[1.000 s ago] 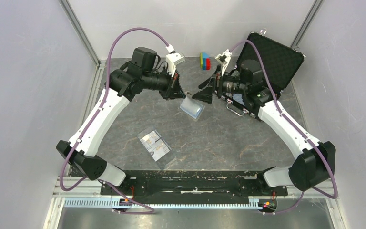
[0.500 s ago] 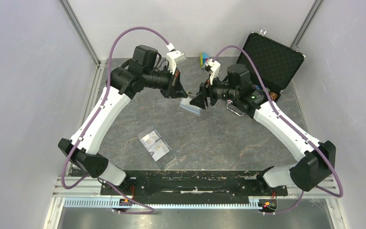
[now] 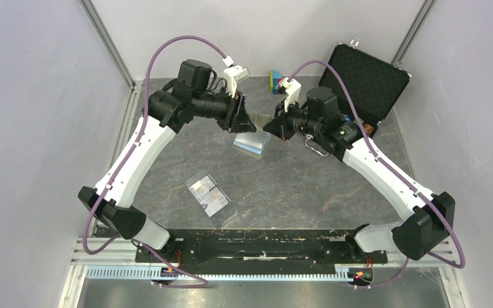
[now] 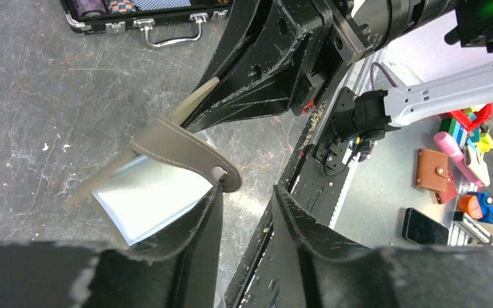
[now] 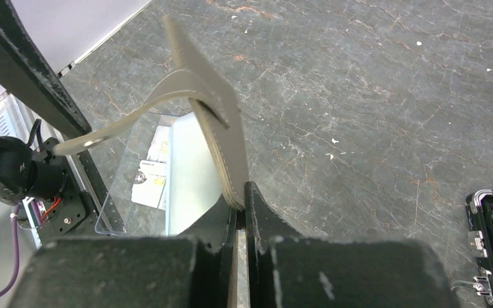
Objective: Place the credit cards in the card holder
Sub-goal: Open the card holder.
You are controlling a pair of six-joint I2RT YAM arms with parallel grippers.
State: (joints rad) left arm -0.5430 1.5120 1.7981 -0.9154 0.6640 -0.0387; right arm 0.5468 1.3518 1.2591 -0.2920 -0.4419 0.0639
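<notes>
Card holder (image 5: 208,122) hangs pinched in right hand (image 5: 239,192), beside parted left hand (image 4: 247,192).

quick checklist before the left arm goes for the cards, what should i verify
1. Right tool gripping the card holder: ok, shut on its taupe edge.
2. Left tool free of the holder: ok, fingers apart, nothing between them.
3. Holder open: ok, snap tab unfastened, light blue lining showing.
4. Credit cards in view and unobstructed: ok, on the table nearer the arm bases, apart from both tools.
5. Cards loose for picking: cannot tell, they lie in or on a clear case.
</notes>
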